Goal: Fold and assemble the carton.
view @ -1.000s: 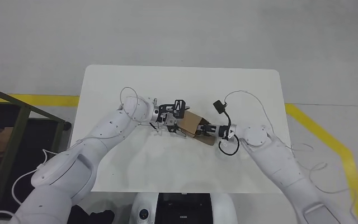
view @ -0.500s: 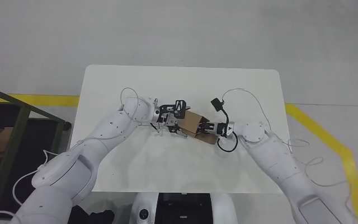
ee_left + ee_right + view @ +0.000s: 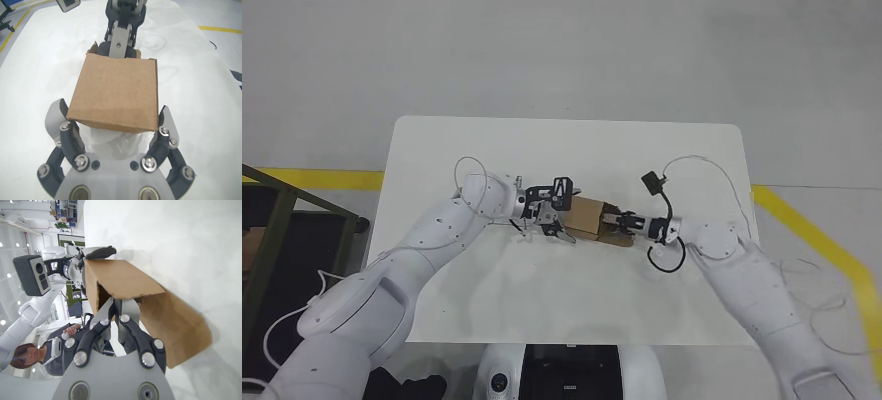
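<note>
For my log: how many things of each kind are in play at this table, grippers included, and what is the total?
carton: 1
grippers: 2, the left gripper and the right gripper
table: 1
Total: 4

Carton (image 3: pixel 585 214) on table (image 3: pixel 442 160) (brown), left gripper (image 3: pixel 554 219), right gripper (image 3: pixel 615 221) flanking

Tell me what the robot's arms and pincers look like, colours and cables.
The left arm and right arm are glossy white shells. Thin white cables loop from each wrist; the right wrist has a coiled black cable. The left pincer and right pincer have black linkages, silver screws and grey metal fingers with black pads.
</note>
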`<state>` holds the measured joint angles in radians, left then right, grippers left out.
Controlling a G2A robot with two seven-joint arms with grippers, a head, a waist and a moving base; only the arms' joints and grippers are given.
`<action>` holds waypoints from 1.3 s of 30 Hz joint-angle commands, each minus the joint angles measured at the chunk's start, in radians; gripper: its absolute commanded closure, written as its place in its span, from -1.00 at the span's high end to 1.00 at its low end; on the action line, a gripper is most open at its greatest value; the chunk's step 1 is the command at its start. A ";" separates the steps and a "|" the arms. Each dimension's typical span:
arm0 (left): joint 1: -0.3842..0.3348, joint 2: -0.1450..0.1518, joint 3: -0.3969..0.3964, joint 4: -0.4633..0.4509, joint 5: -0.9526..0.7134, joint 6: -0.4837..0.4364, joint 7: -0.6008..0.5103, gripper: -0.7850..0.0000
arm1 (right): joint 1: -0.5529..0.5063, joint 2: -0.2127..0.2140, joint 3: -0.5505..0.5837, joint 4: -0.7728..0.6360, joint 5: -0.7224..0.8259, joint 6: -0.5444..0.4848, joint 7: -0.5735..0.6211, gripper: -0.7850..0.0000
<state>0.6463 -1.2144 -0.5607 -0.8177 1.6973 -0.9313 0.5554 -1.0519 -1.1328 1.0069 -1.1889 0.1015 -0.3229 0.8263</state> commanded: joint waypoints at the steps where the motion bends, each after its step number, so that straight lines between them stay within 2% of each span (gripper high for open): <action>1: 0.001 0.001 -0.003 0.000 -0.001 -0.002 0.001 1.00 | -0.040 0.015 0.050 -0.040 -0.006 0.005 -0.011 -1.00; 5: 0.004 0.002 -0.006 -0.003 -0.002 -0.004 -0.003 1.00 | -0.092 0.036 0.129 -0.096 0.008 0.020 -0.020 -1.00; 9: 0.006 0.002 -0.008 -0.006 -0.003 -0.005 -0.006 1.00 | -0.089 0.041 0.160 -0.093 0.026 0.028 -0.025 -1.00; 15: 0.007 0.002 -0.012 -0.013 0.000 -0.004 -0.010 1.00 | -0.008 0.021 0.091 -0.020 -0.009 0.043 -0.019 -1.00; 22: 0.010 0.002 -0.017 -0.018 -0.002 -0.005 -0.018 1.00 | 0.055 -0.010 0.005 0.087 -0.013 0.008 -0.025 -1.00; 32: 0.013 0.003 -0.022 -0.023 -0.002 -0.007 -0.024 1.00 | 0.057 -0.030 -0.047 0.109 -0.014 -0.002 -0.022 -1.00; 39: 0.016 0.002 -0.023 -0.028 0.000 -0.005 -0.029 1.00 | 0.058 -0.051 -0.072 0.128 0.066 0.012 -0.033 -1.00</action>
<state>0.6620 -1.2127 -0.5837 -0.8454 1.6971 -0.9379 0.5272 -0.9955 -1.1807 0.9384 -1.0676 0.1508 -0.3134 0.7920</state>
